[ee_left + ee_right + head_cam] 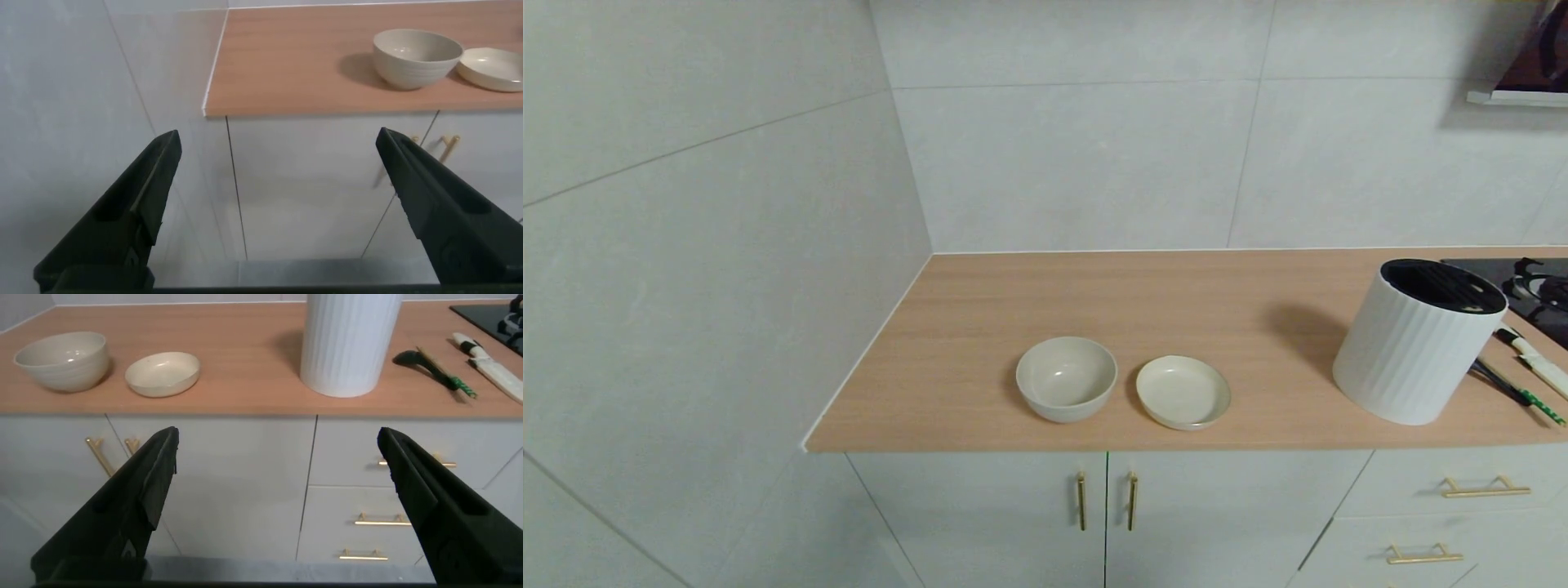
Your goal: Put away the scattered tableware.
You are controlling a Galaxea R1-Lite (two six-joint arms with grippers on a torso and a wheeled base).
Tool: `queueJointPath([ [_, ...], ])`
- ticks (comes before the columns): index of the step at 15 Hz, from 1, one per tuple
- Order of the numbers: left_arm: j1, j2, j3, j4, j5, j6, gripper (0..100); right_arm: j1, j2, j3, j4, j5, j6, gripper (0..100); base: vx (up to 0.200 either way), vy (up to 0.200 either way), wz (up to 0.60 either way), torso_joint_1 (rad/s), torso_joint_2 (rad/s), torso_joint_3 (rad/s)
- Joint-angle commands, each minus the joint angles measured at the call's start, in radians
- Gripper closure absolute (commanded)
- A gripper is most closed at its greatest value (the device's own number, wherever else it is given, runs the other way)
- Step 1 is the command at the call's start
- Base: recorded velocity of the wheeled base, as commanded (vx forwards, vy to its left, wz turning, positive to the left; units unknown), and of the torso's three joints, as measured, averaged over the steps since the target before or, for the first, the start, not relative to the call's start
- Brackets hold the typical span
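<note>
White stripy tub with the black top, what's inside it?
The white ribbed cylindrical tub has a black slotted lid on top. Nothing visibly sticks out of the slots. Its lid and walls hide whatever lies inside.

Bright, even light from the right throws soft shadows left of the white canister [1413,359] and bowl [1066,378].

Tableware spread along the front of the tabletop [1094,302]

A cream bowl [1066,378] stands upright near the front edge, and a shallow cream dish [1183,392] sits just beside it, toward the right edge. Well apart, near that edge, stands a white ribbed holder [1417,343] with a black slotted top; beyond it lie a dark, green-tipped utensil [1515,392] and a white-handled utensil [1535,359].
</note>
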Motion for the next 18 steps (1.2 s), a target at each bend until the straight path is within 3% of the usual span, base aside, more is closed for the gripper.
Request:
queueJointPath([
  [1,0.0,0.002,0.0,-0.001,0.0,0.0,0,0.001,0.0,0.0,0.0,0.001,0.0,0,0.0,0.0,0.0,0.0,0.0,0.0],
  [6,0.0,0.002,0.0,-0.001,0.0,-0.002,0,0.001,0.0,0.0,0.0,0.001,0.0,0,0.0,0.0,0.0,-0.114,0.24,0.126],
  [18,0.0,0.002,0.0,-0.001,0.0,-0.002,0,0.001,0.0,0.0,0.0,0.001,0.0,0,0.0,0.0,0.0,-0.24,0.53,0.289],
])
